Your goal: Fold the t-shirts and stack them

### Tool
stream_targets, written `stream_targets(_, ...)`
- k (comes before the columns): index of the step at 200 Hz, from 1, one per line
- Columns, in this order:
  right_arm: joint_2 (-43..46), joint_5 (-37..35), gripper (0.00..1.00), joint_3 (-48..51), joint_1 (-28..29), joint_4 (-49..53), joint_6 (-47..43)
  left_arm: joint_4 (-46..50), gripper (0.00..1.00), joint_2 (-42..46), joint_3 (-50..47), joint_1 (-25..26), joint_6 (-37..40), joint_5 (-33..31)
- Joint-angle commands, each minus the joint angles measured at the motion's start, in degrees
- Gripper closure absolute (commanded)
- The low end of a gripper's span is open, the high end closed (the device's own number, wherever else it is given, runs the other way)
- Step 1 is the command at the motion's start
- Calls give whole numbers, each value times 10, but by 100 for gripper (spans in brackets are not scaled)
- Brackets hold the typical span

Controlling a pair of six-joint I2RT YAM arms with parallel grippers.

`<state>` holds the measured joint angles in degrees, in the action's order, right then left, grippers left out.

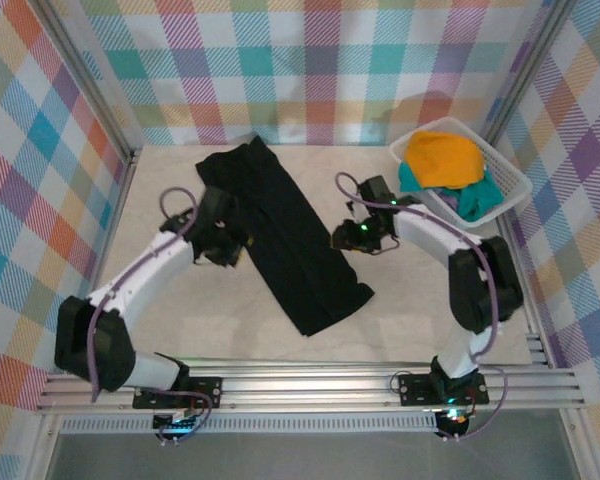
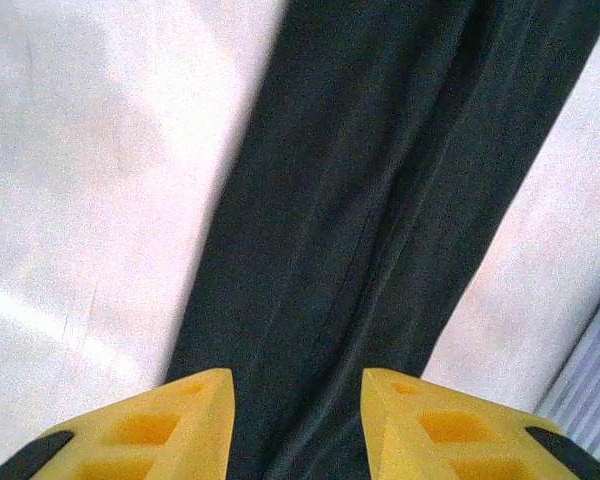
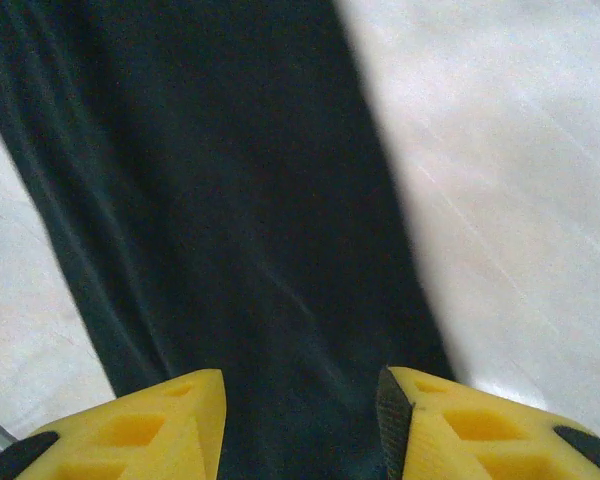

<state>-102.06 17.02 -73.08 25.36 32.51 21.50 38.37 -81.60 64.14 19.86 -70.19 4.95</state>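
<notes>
Both sets of jaws are held part-open with nothing pinched, left gripper (image 2: pixel 295 385) and right gripper (image 3: pixel 302 385) flanking the black t-shirt (image 1: pixel 290 245) laid as a long strip mid-table, so its edges should be grabbed level and folded over square tbh.

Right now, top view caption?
Black t-shirt, a long diagonal strip on the table; orange t-shirt and teal t-shirt in basket.

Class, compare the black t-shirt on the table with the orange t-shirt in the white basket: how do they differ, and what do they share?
The black t-shirt lies on the table; the orange t-shirt sits in the basket. The black t-shirt is laid out flat as a long narrow strip, while the orange t-shirt is bunched in a heap. Both are plain, soft cloth.
</notes>
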Motion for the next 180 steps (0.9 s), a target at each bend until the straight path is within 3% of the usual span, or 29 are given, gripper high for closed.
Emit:
stream_targets(1, -79, 25, 55, -73, 21, -16, -13, -6, 62, -102, 68, -68, 56, -47)
stream_targets(27, -169, 33, 56, -173, 28, 9, 6, -67, 65, -243, 179, -112, 68, -30)
stream_targets(55, -227, 29, 56, -209, 28, 43, 53, -142, 72, -355, 248, -120, 64, -10)
stream_targets(82, -218, 7, 57, -160, 33, 32, 91, -149, 74, -445, 321, -104, 77, 31)
stream_targets(138, -134, -12, 57, -9, 53, -7, 168, -152, 73, -543, 406, -36, 101, 81)
stream_targets(180, -107, -65, 56, 16, 49, 4, 189, -115, 73, -589, 485, -14, 122, 68)
